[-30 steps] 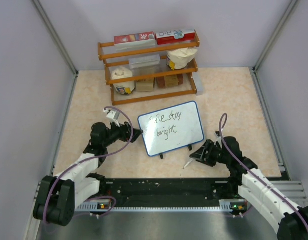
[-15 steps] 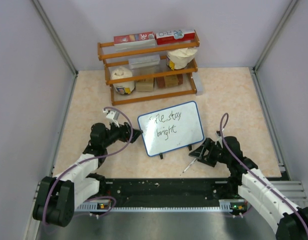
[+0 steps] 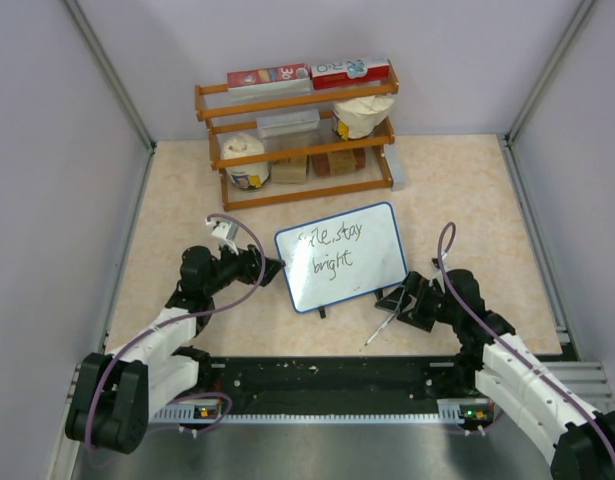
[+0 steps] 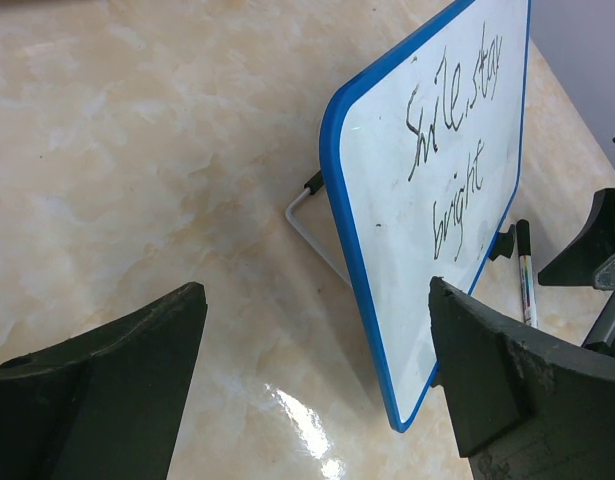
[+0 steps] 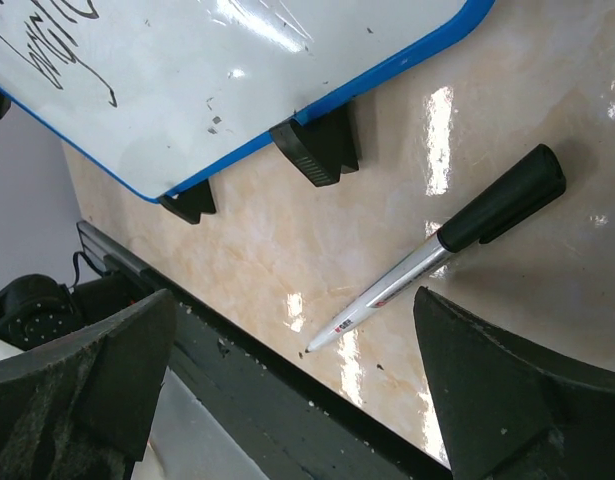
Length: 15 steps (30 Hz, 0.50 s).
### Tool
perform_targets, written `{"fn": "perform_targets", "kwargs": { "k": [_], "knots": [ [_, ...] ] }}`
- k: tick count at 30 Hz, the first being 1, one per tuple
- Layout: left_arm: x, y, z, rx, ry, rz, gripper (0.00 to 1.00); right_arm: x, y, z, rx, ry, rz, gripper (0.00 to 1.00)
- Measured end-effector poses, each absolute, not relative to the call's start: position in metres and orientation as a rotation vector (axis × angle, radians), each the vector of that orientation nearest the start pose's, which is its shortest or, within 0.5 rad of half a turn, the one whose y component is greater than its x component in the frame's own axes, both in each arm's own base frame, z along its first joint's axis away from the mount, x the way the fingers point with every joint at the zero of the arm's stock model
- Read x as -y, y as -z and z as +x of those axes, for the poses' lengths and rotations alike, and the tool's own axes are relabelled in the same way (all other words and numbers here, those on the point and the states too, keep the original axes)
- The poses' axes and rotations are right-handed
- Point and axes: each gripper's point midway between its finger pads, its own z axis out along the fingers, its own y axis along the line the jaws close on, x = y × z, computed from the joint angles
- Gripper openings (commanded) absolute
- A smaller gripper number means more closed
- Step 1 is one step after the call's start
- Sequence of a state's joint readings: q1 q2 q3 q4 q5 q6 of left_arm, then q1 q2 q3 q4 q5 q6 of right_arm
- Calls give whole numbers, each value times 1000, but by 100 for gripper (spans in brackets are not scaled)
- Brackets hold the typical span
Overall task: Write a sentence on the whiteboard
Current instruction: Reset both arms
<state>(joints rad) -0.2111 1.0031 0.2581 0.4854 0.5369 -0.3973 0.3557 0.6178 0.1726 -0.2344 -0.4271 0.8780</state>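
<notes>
Two empty grippers are held wide (left gripper (image 3: 271, 268), right gripper (image 3: 395, 300)); the light, slippery whiteboard (image 3: 342, 258) is judged best taken by its blue frame (image 4: 332, 170).

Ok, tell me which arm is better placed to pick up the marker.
Right. The right gripper, open, hangs just over the marker lying on the table; the left gripper is at the whiteboard's opposite edge.

Top: my fixed camera, high behind the bases, looking down on the whole table (image 3: 457, 190). Left wrist: low, close, facing the board (image 4: 437, 180) obliquely. Right wrist: close above the pen (image 5: 437, 248). All share board, pen.
</notes>
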Motion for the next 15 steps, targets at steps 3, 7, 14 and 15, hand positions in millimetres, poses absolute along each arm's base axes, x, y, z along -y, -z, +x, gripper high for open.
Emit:
{"fn": "perform_targets", "kwargs": {
  "k": [3,7,14,15],
  "knots": [
    [164,-121,270,-1878,912,218,96,-168,-59,160,-2396,-1096,374,99],
    [164,-121,270,-1878,911,218,96,-167,-58,161,-2395,-1088,371,99],
    [163,-122,270,-1875,909,217,96,-166,-58,161,-2392,-1079,356,99],
    [163,-123,270,-1872,908,217,96,-166,-59,161,-2393,-1076,354,99]
  ]
}}
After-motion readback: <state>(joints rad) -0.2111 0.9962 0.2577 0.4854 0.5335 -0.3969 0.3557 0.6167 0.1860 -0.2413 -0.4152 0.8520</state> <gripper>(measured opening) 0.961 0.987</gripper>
